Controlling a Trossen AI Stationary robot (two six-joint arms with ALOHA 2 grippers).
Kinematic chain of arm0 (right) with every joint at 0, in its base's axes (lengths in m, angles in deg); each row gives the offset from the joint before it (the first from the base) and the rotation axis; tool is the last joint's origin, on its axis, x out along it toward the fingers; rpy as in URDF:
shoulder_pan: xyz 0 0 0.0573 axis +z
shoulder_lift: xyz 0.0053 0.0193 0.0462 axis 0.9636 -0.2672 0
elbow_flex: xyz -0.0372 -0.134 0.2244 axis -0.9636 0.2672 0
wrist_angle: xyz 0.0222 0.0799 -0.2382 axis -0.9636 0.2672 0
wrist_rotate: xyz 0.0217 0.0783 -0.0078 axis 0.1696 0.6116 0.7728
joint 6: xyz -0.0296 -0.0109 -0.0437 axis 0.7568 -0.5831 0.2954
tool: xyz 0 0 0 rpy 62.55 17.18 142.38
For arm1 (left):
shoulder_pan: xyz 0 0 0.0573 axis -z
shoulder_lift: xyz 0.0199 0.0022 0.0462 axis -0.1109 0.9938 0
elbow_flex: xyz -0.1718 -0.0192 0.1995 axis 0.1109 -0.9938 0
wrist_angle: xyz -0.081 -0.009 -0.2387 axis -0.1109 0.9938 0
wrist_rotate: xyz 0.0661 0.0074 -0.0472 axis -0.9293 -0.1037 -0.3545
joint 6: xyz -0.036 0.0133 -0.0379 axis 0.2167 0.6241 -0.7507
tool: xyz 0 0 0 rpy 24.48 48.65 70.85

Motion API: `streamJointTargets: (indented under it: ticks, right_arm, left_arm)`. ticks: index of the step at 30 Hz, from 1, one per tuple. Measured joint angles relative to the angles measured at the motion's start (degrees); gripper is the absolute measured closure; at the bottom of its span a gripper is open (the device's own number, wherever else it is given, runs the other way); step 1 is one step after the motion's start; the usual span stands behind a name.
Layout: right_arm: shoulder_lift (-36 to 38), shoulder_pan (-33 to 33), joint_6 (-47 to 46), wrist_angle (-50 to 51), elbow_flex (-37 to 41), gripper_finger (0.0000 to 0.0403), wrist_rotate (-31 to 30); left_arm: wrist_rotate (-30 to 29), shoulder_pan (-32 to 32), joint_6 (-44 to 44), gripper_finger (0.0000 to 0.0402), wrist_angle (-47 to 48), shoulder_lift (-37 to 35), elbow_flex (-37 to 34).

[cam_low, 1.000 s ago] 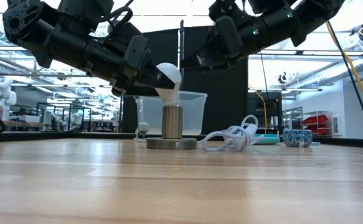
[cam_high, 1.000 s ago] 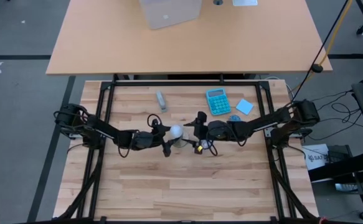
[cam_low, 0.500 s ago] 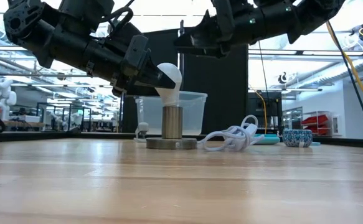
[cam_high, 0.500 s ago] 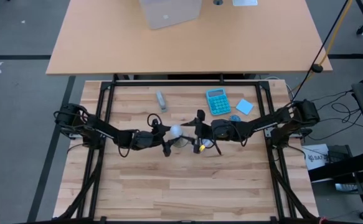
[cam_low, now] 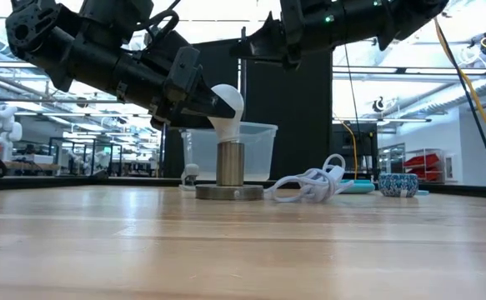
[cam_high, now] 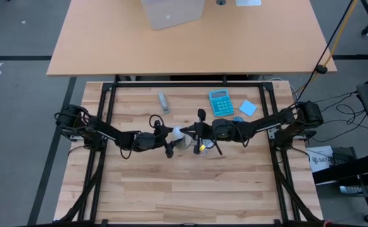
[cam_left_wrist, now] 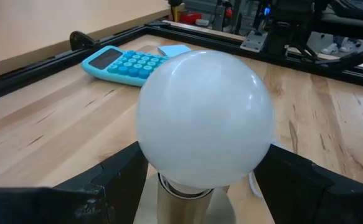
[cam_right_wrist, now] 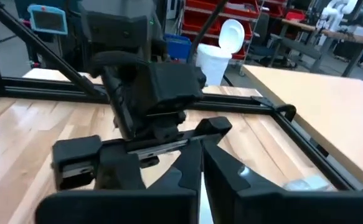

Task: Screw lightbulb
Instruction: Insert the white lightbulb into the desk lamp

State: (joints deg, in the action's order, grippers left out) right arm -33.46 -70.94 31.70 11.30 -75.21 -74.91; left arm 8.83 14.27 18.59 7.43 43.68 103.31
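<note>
In the left wrist view the lightbulb [cam_left_wrist: 205, 118] covers most of the socket beneath it, and the picture's lower edge cuts off the left gripper [cam_left_wrist: 203, 186] fingers. From above, the right gripper [cam_high: 193, 131] overlaps the bulb, hiding part of it. The calculator [cam_high: 220, 103] keys are too small to read from above

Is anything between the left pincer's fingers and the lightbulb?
No. In the left wrist view the two fingers flank the lightbulb at its lower sides with nothing between them; the bulb sits in the socket. The low view agrees.
</note>
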Motion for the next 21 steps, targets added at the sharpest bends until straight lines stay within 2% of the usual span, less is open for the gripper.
streamJointTargets:
  ticks: [8, 13, 21]
  right_arm:
    - [-5.2, -0.2, 0.4, 0.8, -3.7, 0.0402, 1.5]
    - [-7.3, -0.6, 1.4, 7.1, -7.8, 0.0403, 0.8]
    - [-7.9, -0.6, 0.7, 10.2, -9.0, 0.0403, 0.5]
  left_arm:
    - [0.0, 0.0, 0.0, 0.0122, 0.1, 0.0, 0.0]
    - [0.0, 0.0, 0.0, 0.0122, 0.1, 0.0, 0.0]
    - [0.1, 0.0, 0.2, 0.0122, 0.4, 0.0, 0.0]
